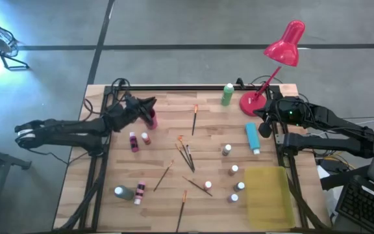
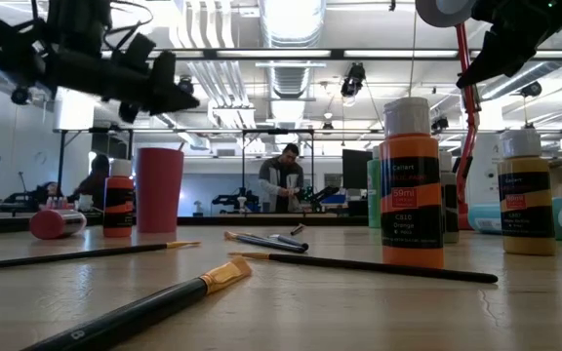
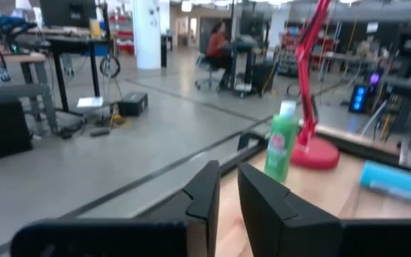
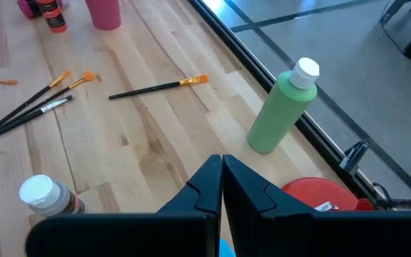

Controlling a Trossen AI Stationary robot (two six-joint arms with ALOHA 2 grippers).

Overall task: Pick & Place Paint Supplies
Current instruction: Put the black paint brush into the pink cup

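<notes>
Your bench (image 1: 200, 104) stock, as it lies:

- Large bottles, two: a green bottle (image 1: 227, 94) upright at the far edge beside the red lamp (image 1: 273, 65); a blue bottle (image 1: 252, 138) lying flat near the right edge.
- Small bottles, about nine that you can count from above: two near the pink cup (image 1: 152, 119), two lying down toward the near left corner, one mid-right, four beside the yellow tray (image 1: 269, 196). The orange bottle (image 2: 411, 185) stands closest to the low camera.
- Brushes, about seven: one brush (image 1: 194, 119) toward the far edge, a cluster at the middle, and the others scattered toward the near edge.
- Cup, one, pink, upright toward the far left corner.
- Tray, one, flat at the near right corner.

Your left tool (image 1: 149, 104) hangs above the pink cup, fingers a narrow gap apart and holding nothing. Your right tool (image 1: 265, 119) sits raised at the right edge next to the lamp base, fingers pressed together, empty.
</notes>
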